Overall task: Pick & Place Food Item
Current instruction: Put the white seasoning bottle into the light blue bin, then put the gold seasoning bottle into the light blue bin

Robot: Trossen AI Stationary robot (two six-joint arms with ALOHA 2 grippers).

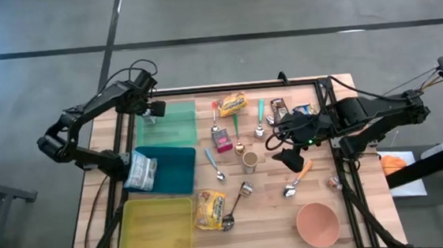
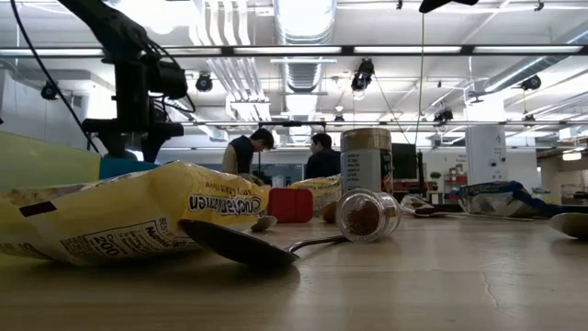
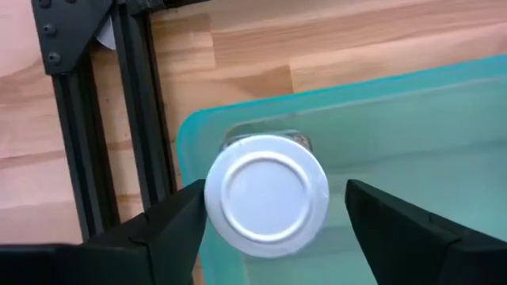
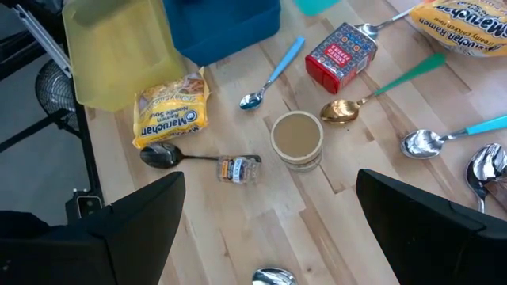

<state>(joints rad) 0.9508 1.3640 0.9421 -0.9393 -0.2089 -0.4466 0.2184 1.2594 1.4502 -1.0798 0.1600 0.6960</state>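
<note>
From where I stood, the left gripper (image 1: 152, 110) hung at the upper left of the table, over the corner of the pale green bin (image 1: 176, 131). Its fingers stood apart on either side of a white-lidded jar (image 3: 265, 195), the near finger close against the lid and a clear gap showing at the other, so I judged the jar was being let go into that bin rather than gripped. Just below it, the dark teal bin (image 1: 176, 169) already held a clear bag (image 1: 141, 171), and the yellow bin (image 1: 157, 226) at the lower left looked bare.

Plenty seemed left to sort. Across the middle of the wooden table (image 1: 268, 215) lay two yellow noodle packets (image 1: 209, 207), a small red box (image 1: 224, 142), a brown-lidded jar (image 1: 250, 160), a little jar on its side (image 1: 246, 189) and several spoons. Towards the right, the right gripper (image 1: 291, 160) waited above the spoons with its fingers spread wide and nothing between them. A pink bowl (image 1: 318, 223) sat at the lower right.

Beyond the table, the level view showed two people (image 2: 285, 152) under strip lights and ducting.
</note>
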